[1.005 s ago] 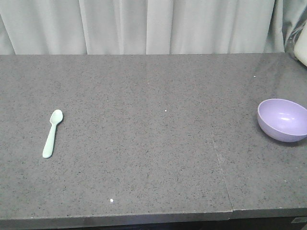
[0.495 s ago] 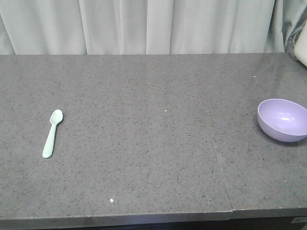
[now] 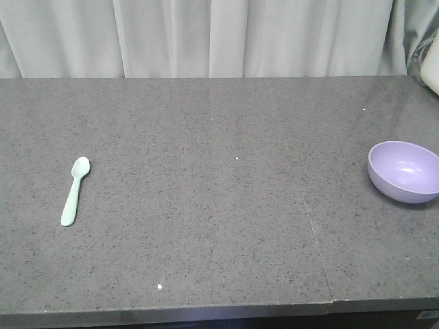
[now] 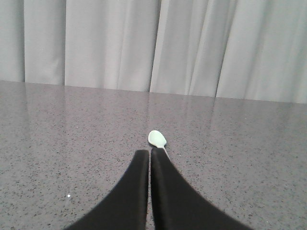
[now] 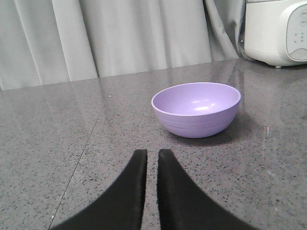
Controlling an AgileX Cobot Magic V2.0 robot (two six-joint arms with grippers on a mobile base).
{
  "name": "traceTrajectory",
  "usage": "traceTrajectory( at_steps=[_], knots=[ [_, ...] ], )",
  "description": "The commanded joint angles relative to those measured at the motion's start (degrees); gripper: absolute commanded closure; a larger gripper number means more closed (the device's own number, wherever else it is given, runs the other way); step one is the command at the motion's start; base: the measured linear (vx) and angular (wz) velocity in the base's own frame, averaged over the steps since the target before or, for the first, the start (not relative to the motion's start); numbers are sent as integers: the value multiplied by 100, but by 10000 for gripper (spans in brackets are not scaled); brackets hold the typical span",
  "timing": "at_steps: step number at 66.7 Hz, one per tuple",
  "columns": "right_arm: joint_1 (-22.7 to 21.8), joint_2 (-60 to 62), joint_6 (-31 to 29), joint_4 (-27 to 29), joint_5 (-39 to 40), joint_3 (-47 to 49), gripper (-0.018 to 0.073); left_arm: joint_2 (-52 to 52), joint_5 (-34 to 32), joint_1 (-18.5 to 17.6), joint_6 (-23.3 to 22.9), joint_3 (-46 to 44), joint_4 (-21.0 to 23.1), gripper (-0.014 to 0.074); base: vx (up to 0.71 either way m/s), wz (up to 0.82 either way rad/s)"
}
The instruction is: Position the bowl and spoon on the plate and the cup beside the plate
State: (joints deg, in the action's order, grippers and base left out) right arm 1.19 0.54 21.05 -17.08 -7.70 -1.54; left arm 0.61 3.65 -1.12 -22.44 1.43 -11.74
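The mint-green spoon (image 3: 74, 192) lies flat at the table's left, head pointing away. In the left wrist view its head (image 4: 157, 138) shows just beyond my left gripper (image 4: 150, 152), which is shut with nothing between its fingers; the right finger hides the handle. The lavender bowl (image 3: 405, 171) stands upright and empty at the right edge. In the right wrist view the bowl (image 5: 196, 108) is a short way ahead and to the right of my right gripper (image 5: 152, 152), whose fingers stand close together, holding nothing. The plate and the cup are out of view.
A white appliance (image 5: 278, 28) stands at the back right corner, behind the bowl. A seam (image 3: 315, 240) runs through the grey stone tabletop right of centre. A pale curtain (image 3: 219, 34) hangs behind the table.
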Motion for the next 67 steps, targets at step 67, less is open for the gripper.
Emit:
traceTrajectory(
  at_steps=[67],
  knots=[
    [-16,64,1196,1268,2719,-84,489,101,-2621,-13,-642,130,89,602,0,0]
  ],
)
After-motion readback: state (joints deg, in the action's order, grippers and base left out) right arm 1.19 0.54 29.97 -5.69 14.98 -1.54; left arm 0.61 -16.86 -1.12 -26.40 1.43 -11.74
